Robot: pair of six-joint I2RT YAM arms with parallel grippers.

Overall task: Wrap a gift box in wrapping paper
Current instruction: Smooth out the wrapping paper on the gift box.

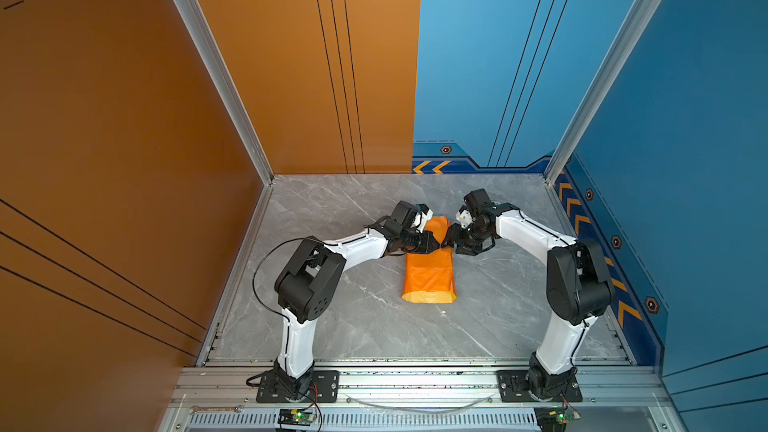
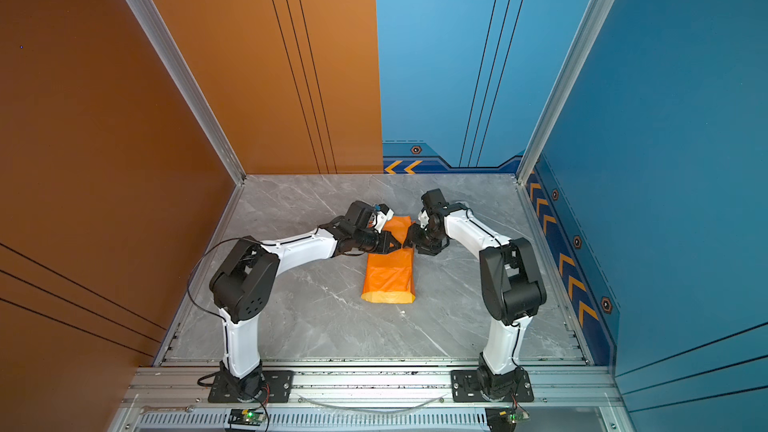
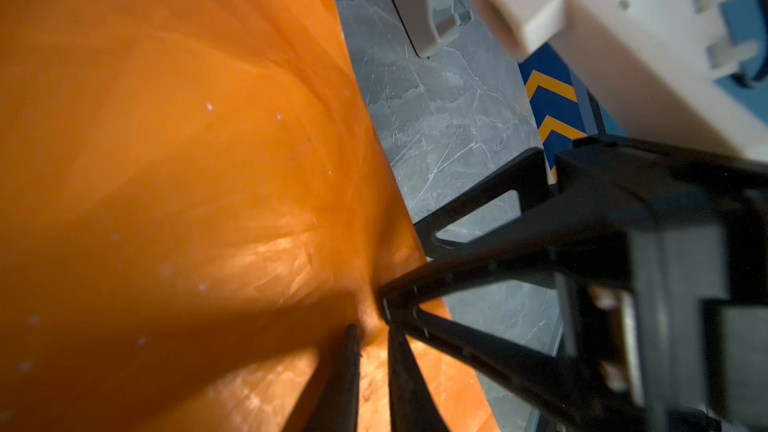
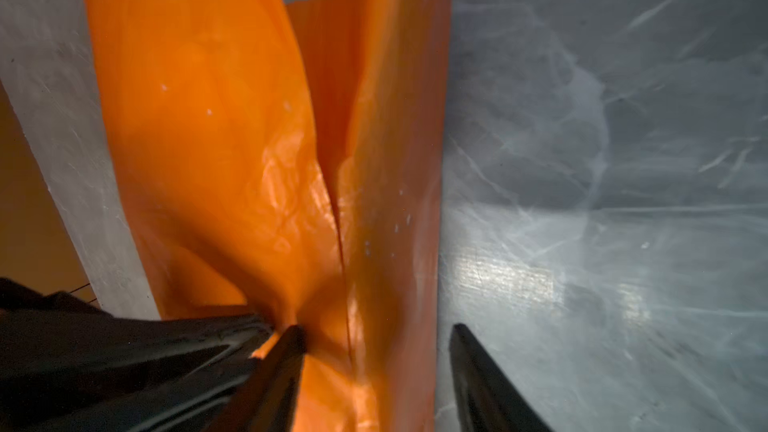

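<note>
The wrapping paper (image 1: 428,272) (image 2: 388,272) lies on the table as a long bundle, orange side out, with a pale yellow edge at its near end. The gift box is hidden. Both grippers meet at the bundle's far half. My left gripper (image 1: 439,245) (image 2: 401,246) (image 3: 371,328) comes from the left, its jaws nearly together on a pucker of the paper (image 3: 187,160). My right gripper (image 1: 448,242) (image 2: 409,243) (image 4: 374,330) is open. One of its fingers rests on the paper (image 4: 208,139) against the left fingertips, and the other hangs over bare table.
The grey marble table (image 1: 353,326) is enclosed by an orange wall at the left and a half orange, half blue wall at the back and a blue wall at the right. White fittings (image 1: 423,214) (image 1: 463,216) sit on both wrists. A wrench (image 1: 216,409) lies on the front rail.
</note>
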